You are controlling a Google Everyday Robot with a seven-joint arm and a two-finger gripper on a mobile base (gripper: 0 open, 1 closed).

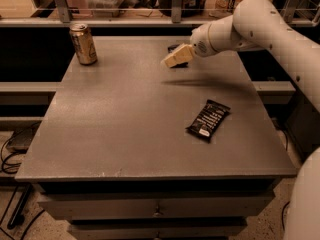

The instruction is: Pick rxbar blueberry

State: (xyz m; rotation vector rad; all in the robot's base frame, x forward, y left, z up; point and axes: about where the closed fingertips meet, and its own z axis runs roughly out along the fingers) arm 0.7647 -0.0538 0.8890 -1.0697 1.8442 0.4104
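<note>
gripper [176, 57] over rxbar [173, 47] | grip state: cannot tell | advice: centre on bar, lower straight, clamp across short side

Grey speckled table [125, 134]. Gold can [83, 44]. Black bar [208, 120] with white text lines and a white end. Dark navy rxbar [172, 48], mostly hidden. Cream gripper [176, 57] at rxbar, far side of table. White arm [260, 24].
</note>
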